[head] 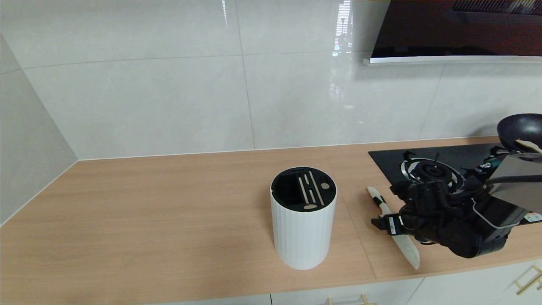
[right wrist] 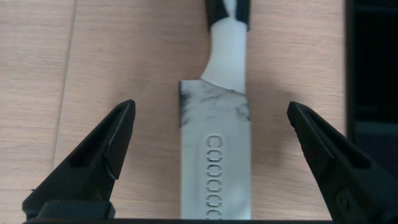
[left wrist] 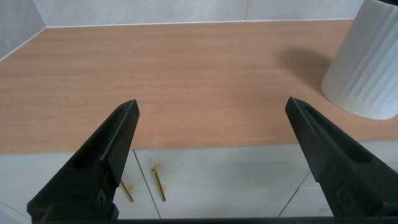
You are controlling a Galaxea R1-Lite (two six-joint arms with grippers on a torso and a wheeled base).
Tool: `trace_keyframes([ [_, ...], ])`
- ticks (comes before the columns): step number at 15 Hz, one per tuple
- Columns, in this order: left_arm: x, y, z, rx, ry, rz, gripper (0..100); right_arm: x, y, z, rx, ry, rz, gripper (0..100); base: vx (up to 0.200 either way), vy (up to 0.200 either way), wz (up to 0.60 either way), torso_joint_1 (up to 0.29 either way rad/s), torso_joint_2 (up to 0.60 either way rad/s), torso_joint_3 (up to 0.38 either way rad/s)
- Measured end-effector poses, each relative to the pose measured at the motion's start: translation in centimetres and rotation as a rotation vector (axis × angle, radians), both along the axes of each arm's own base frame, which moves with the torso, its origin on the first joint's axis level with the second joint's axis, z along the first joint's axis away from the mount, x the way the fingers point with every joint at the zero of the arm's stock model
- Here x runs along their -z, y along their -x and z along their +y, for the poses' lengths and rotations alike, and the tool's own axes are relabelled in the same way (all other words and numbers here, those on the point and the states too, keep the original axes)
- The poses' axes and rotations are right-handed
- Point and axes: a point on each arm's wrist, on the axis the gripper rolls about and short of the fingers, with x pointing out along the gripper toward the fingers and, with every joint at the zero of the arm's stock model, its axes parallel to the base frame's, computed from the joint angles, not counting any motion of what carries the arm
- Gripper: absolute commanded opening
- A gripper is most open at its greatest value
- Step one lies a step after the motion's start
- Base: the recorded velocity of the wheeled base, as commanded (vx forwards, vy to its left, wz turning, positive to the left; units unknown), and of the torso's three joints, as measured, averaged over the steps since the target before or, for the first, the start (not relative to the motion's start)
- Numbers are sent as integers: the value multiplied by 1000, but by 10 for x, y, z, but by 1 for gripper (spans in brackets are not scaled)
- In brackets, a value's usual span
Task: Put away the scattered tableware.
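Right of the holder (head: 302, 228), the spread right hand (right wrist: 210, 109) hangs over the knife (right wrist: 214, 155); its flat blade may slip when pinched.

Bright, even indoor light with soft shadows and glare on the wall.
A striped, window-like reflection streaks the glossy wall tiles (head: 344, 29), and the range hood (head: 457, 29) gleams along its metal edge. The white holder (head: 303, 228) casts a faint, diffuse shadow on the wooden counter (head: 148, 212). The knife (right wrist: 216, 155) blade lies evenly lit.

Holder (head: 303, 228) and stove (head: 457, 153) flanking knife (head: 406, 250)
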Motion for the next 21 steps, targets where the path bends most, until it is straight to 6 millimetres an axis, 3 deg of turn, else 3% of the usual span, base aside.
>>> trace_keyframes([
  [8,0,0,0,0,0,0,100,5,-1,0,1,2,10,100,0,0,0,0,0,0],
  [9,0,0,0,0,0,0,100,5,-1,0,1,3,12,0,0,0,0,0,0,0],
  [21,0,0,0,0,-2,0,100,13,-3,0,7,16,27,0,0,0,0,0,0,0],
])
